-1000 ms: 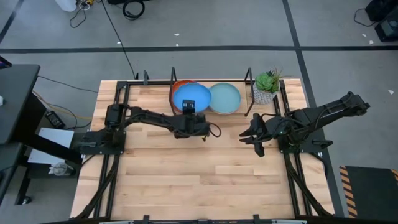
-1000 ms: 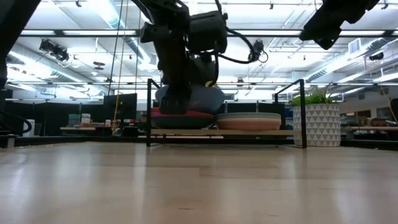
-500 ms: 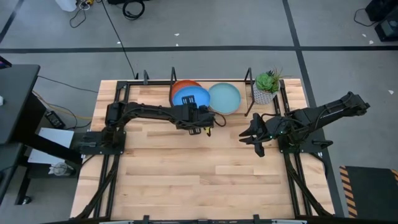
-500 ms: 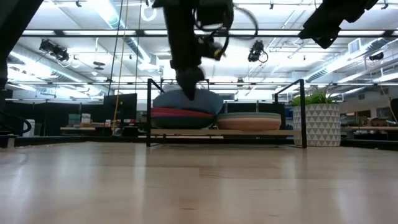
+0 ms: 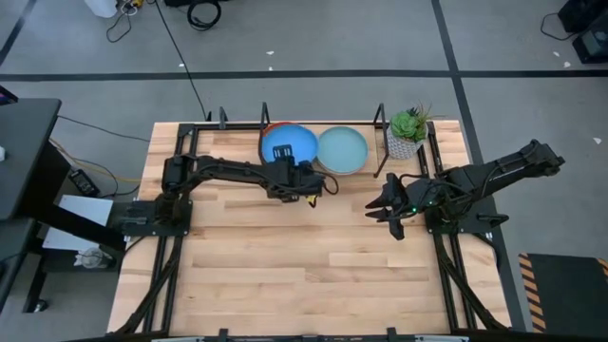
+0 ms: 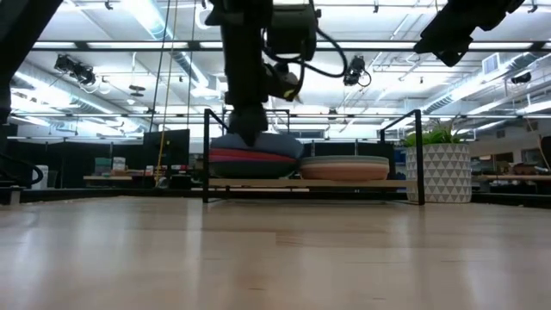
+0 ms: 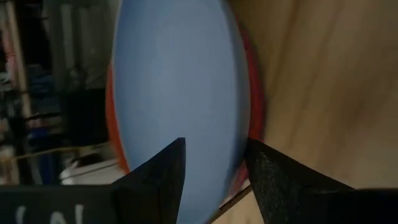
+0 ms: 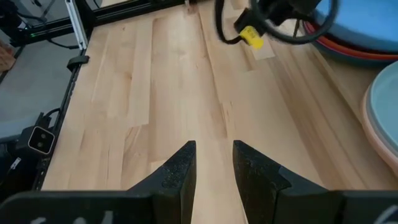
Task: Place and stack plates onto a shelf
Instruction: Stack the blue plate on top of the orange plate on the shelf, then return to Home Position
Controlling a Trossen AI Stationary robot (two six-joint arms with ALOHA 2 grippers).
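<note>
The bright blue plate lies on top of the left stack on the black rod shelf, above orange, magenta and darker plates. The pale teal plate tops the right stack, over peach and cream ones. My left gripper is at the blue plate's near rim and open around it; it also shows in the left wrist view. My right gripper hovers over bare table at the right, open by a narrow gap and empty; in the high view it is right of centre. My left gripper is open around the blue plate's near rim, one finger over the plate's inner face and the other outside the rim. The fingers come from the table's near side, slanting down. The plate rests almost level on the left stack.
A small green plant in a white patterned pot stands just right of the shelf. Upright shelf posts stand at the ends. Wide bare wooden table lies in front of the shelf.
My left gripper has gone toward the table's far edge and slightly up, letting go of the blue plate. The plate was raised and tilted over the left stack; now it has sunk and flattened onto the stack, a little farther back. My right arm has kept still.
</note>
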